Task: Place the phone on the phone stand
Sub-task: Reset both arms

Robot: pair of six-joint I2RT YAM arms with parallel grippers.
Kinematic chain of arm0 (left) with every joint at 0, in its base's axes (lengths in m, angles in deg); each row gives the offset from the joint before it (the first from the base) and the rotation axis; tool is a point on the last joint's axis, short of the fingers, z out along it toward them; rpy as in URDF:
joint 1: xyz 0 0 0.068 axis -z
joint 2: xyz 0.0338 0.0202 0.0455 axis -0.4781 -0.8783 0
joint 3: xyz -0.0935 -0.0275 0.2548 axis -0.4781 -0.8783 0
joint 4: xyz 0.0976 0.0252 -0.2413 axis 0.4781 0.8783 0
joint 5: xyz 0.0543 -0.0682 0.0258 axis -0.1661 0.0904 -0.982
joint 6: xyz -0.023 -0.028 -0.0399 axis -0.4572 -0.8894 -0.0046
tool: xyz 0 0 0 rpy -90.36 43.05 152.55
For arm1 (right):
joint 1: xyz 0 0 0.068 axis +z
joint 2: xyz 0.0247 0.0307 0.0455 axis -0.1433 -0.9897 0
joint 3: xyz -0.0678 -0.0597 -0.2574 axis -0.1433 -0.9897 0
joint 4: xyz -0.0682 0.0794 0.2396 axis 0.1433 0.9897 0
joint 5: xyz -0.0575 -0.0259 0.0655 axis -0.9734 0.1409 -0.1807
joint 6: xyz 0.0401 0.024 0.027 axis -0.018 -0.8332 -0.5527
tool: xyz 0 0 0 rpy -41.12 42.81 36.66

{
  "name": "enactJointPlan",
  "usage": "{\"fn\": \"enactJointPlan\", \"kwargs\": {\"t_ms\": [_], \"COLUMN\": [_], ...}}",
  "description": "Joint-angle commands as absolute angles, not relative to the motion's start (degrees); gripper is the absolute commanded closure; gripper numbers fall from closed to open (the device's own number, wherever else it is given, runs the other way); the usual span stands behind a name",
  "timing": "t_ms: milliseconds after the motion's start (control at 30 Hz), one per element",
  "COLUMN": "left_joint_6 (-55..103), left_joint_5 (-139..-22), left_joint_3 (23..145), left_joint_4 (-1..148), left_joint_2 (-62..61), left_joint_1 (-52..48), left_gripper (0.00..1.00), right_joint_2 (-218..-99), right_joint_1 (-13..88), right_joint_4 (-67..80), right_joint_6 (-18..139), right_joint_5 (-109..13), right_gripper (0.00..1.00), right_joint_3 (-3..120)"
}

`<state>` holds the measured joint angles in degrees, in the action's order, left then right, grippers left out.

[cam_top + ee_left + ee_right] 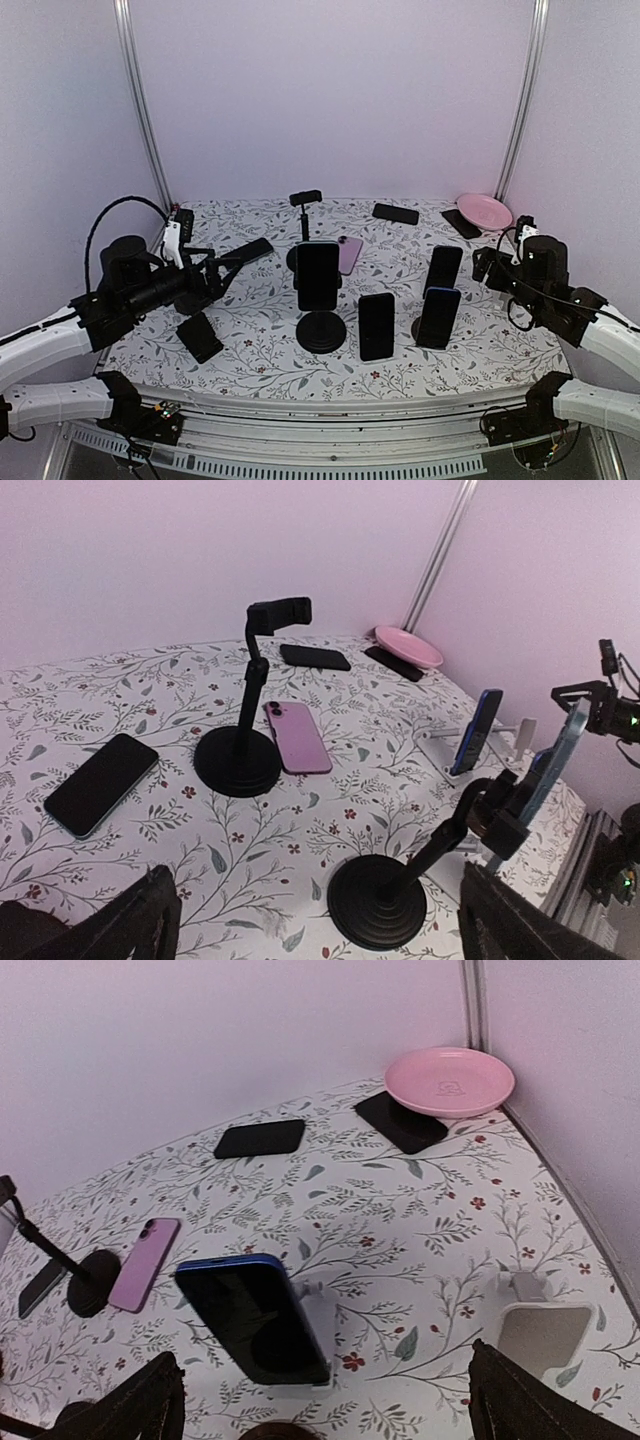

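Floral tabletop (250,335), plain lilac walls (330,90)
Left tool (315,920) and right tool (325,1400) both spread, empty; several phones (317,275) on stands (321,330).

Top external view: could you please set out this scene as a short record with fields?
empty stand: black clamp stand at the back, clamp holding nothing
loose phone: pink phone flat beside that stand's base
filled stand: front black stand holding a dark phone upright
left gripper: open, holding nothing
right gripper: open, holding nothing
plate: pink plate in the back right corner
task state: pink phone not yet on the black clamp stand
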<state>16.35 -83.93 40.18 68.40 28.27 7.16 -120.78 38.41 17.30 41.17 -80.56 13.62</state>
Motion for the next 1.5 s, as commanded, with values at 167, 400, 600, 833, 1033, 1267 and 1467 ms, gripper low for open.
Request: {"fn": "enactJointPlan", "kwargs": {"t_ms": [167,400,600,833,1033,1267,1467], "left_joint_6": [15.92,15.74,15.31,15.57,15.64,19.47,26.72], "left_joint_5": [-94.53,-100.81,-99.57,-102.17,-105.85,-116.73,-123.31], "left_joint_3": [37.73,36.20,33.70,31.16,30.28,29.97,31.00], "left_joint_4": [69.39,67.44,63.89,59.21,54.60,46.07,37.67], "left_joint_2": [29.60,29.45,28.44,26.41,21.41,16.81,9.97], "left_joint_1": [5.23,3.46,1.58,-0.93,-4.20,-10.51,-17.58], "left_gripper": [0.03,0.03,0.04,0.03,0.03,0.03,0.03], "right_joint_2": [-123.77,-132.99,-141.97,-151.93,-160.85,-165.60,-165.05], "right_joint_1": [23.26,14.00,10.53,10.24,10.27,10.64,10.24], "right_joint_4": [-3.00,-17.09,-35.47,-63.81,-78.50,-83.65,-70.24], "right_joint_6": [47.69,51.70,55.19,61.55,66.46,68.52,67.85], "right_joint_5": [-77.71,-74.98,-76.07,-75.16,-66.78,-68.02,-66.86], "right_gripper": [0.01,0.01,0.01,0.01,0.00,0.01,0.01], "right_joint_3": [2.94,1.49,-2.24,-8.57,-11.51,-11.00,-4.63]}}
